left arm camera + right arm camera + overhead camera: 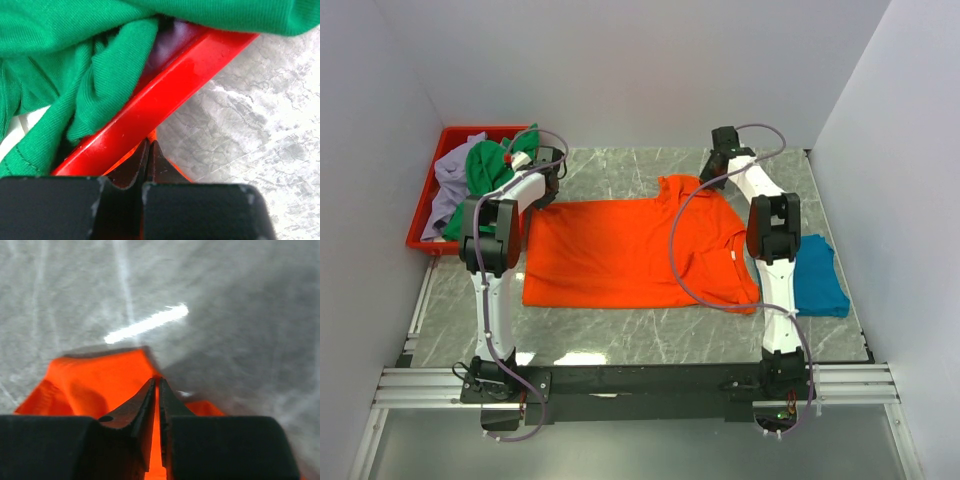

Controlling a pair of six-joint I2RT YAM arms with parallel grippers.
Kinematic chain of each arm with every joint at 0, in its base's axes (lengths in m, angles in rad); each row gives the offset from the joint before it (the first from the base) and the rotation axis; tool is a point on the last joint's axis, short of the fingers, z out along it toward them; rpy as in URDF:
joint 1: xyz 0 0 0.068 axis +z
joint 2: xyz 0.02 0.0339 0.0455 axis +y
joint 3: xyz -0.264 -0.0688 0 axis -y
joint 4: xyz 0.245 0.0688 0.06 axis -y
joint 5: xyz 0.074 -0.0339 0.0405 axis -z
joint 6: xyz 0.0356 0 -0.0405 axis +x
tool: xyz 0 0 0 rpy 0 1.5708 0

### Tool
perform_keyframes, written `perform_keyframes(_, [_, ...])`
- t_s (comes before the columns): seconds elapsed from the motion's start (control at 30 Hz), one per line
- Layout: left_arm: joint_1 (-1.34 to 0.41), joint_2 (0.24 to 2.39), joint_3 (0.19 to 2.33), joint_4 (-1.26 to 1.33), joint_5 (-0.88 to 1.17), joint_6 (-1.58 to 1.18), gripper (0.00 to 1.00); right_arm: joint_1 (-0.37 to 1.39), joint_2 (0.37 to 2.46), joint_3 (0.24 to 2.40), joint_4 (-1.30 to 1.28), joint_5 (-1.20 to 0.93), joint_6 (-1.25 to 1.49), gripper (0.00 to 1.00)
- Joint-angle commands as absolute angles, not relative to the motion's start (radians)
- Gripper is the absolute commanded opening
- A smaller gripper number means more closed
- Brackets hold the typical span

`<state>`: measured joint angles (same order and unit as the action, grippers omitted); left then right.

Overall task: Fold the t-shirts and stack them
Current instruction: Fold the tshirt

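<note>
From my remote station, left to right: the red tray [423, 205] sits at the far left corner of the grey marbled table [620, 322]. It holds the lavender t-shirt [448, 180], crumpled against its left side, and the green t-shirt [485, 165], bunched beside it and spilling over the tray's right rim.

Just past that rim the left gripper [150, 146] is low by the table, with green cloth hanging above it in my left wrist view. Its jaws are clenched tight together, and a sliver of orange cloth shows at the tips and in the seam between them, so I read it as pinching the far left corner of the orange t-shirt [610, 250].

That shirt lies spread over the middle of the table, mostly flat. Its right side is creased where the right arm passes above it.

At the far edge, right of centre, the right gripper [157, 384] has its jaws drawn nearly together on a fold of the same orange cloth, which fills the narrow gap between them and fans out to the left over bare table.

On the right, beside the right arm and partly hidden by it, the teal t-shirt [818, 275] lies folded near the table's right edge, just clear of the orange one.
</note>
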<state>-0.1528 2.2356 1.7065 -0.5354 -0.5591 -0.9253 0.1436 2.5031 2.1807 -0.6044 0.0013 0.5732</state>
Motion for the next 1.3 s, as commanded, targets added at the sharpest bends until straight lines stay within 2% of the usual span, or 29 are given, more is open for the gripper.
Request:
perform_keyframes(0.0, [-0.146,2.200,1.687,-0.558,-0.515,-0.913,0.01,0.117,2.393,2.134,-0.631,0.051,0.511,0.19])
perform_keyframes(0.1, [-0.146,2.198,1.689,-0.558,-0.514,-0.914,0.01,0.117,2.372,2.108,-0.600,0.043,0.483,0.27])
perform_keyframes(0.13, [-0.147,2.195,1.687,-0.558,-0.512,-0.913,0.01,0.117,2.353,2.099,-0.583,0.040,0.476,0.35])
perform_keyframes(0.2, [-0.147,2.192,1.686,-0.558,-0.514,-0.911,0.01,0.118,2.338,2.077,-0.531,0.032,0.454,0.44])
perform_keyframes(0.3, [-0.146,2.192,1.687,-0.555,-0.512,-0.910,0.01,0.117,2.347,2.103,-0.499,0.022,0.430,0.52])
perform_keyframes(0.43, [-0.146,2.195,1.697,-0.557,-0.505,-0.913,0.01,0.117,2.459,2.278,-0.587,-0.033,0.411,0.58])
perform_keyframes(0.53, [-0.146,2.201,1.703,-0.557,-0.500,-0.911,0.01,0.123,2.528,2.385,-0.667,-0.067,0.414,0.59])
perform_keyframes(0.63, [-0.147,2.204,1.706,-0.555,-0.494,-0.911,0.01,0.133,2.531,2.333,-0.661,-0.064,0.410,0.60])
perform_keyframes(0.8, [-0.146,2.206,1.700,-0.554,-0.488,-0.911,0.01,0.140,2.550,2.368,-0.735,-0.045,0.408,0.60])
perform_keyframes(0.93, [-0.147,2.204,1.690,-0.546,-0.480,-0.917,0.01,0.144,2.510,2.272,-0.707,-0.055,0.402,0.57])
perform_keyframes(1.27, [-0.147,2.203,1.683,-0.540,-0.466,-0.922,0.01,0.179,2.497,2.246,-0.742,-0.037,0.370,0.50])
